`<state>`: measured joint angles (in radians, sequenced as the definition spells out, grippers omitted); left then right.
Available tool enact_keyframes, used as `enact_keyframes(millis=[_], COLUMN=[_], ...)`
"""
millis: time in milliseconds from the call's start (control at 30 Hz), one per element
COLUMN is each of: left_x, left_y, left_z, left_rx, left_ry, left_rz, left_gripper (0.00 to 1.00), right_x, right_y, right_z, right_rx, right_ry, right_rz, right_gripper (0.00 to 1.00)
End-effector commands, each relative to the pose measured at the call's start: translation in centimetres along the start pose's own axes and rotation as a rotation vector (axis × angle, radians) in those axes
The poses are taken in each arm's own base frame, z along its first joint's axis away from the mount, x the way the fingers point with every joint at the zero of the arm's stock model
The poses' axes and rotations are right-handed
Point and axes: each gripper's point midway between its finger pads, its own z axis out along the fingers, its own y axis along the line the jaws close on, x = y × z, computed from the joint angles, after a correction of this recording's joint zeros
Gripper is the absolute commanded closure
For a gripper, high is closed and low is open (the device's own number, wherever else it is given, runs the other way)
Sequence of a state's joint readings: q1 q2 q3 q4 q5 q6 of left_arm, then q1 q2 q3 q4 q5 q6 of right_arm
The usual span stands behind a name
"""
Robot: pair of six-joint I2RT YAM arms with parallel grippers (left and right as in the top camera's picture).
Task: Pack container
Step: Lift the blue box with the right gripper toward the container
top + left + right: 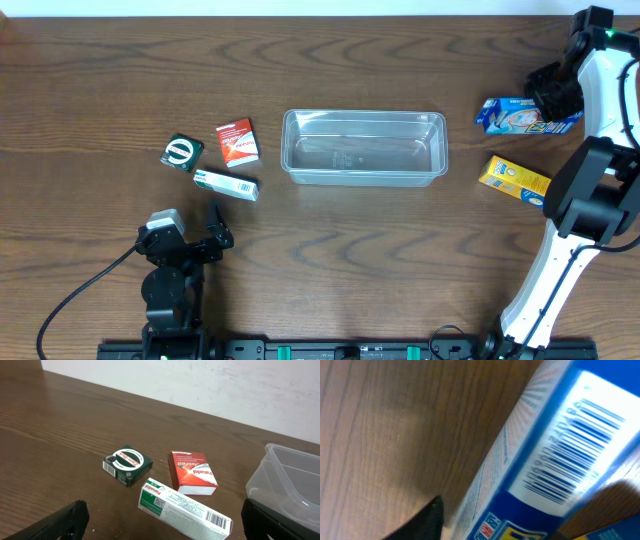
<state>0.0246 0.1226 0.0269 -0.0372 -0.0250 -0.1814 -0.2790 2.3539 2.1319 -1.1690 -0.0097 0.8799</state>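
The clear plastic container (pixel 365 148) stands empty at the table's middle; its corner shows in the left wrist view (pixel 290 480). My left gripper (pixel 215 240) (pixel 160 527) is open and empty, just short of a white and green long box (pixel 226 185) (pixel 185 507). My right gripper (pixel 552 95) (pixel 520 527) is down at the right end of a blue box (pixel 520 116) (pixel 555 460). Only its left finger shows, with a small gap between it and the box. The box lies on the table.
A red box (pixel 238 141) (pixel 192 472) and a small dark green box (pixel 182 152) (pixel 127 463) lie left of the container. A yellow box (pixel 514 178) lies right of it, below the blue box. The right arm's base stands at the front right.
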Motion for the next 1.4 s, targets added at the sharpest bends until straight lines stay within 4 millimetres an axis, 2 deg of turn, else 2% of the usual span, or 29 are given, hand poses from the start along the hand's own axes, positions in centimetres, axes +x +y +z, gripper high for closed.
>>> enact_keyframes(millis=[0, 167, 367, 500, 700, 933, 1067, 1167, 1267, 1367], left_x=[1.7, 1.7, 1.7, 1.7, 1.7, 1.7, 1.7, 1.7, 1.7, 1.7], left_y=[0.6, 0.6, 0.6, 0.6, 0.6, 0.6, 0.6, 0.6, 0.6, 0.6], left_z=[0.1, 0.1, 0.1, 0.1, 0.1, 0.1, 0.1, 0.1, 0.1, 0.1], left_rx=[-0.02, -0.02, -0.02, -0.02, -0.02, -0.02, -0.02, -0.02, -0.02, -0.02], left_ry=[0.048, 0.048, 0.048, 0.048, 0.048, 0.048, 0.048, 0.048, 0.048, 0.048], left_rz=[0.02, 0.02, 0.02, 0.02, 0.02, 0.02, 0.02, 0.02, 0.02, 0.02], left_gripper=[0.02, 0.02, 0.02, 0.02, 0.02, 0.02, 0.02, 0.02, 0.02, 0.02], right_x=[0.1, 0.3, 0.8, 0.4, -0.3, 0.3, 1.7, 4.4, 7.1, 10.3], right_y=[-0.1, -0.1, 0.8, 1.4, 3.0, 5.0, 5.9, 7.5, 8.7, 9.7], right_z=[0.3, 0.3, 0.0, -1.2, -5.2, -12.4, -16.1, -18.6, -20.2, -21.2], right_rx=[-0.001, -0.008, -0.06, -0.085, -0.156, -0.272, -0.329, -0.435, -0.494, -0.517], right_ry=[0.011, 0.022, 0.048, 0.03, -0.025, -0.087, -0.12, -0.119, -0.127, -0.136], right_rz=[-0.067, -0.187, -0.31, -0.352, -0.387, -0.488, -0.57, -0.744, -0.911, -1.066], right_gripper=[0.63, 0.64, 0.77, 0.78, 0.77, 0.77, 0.77, 0.78, 0.76, 0.92])
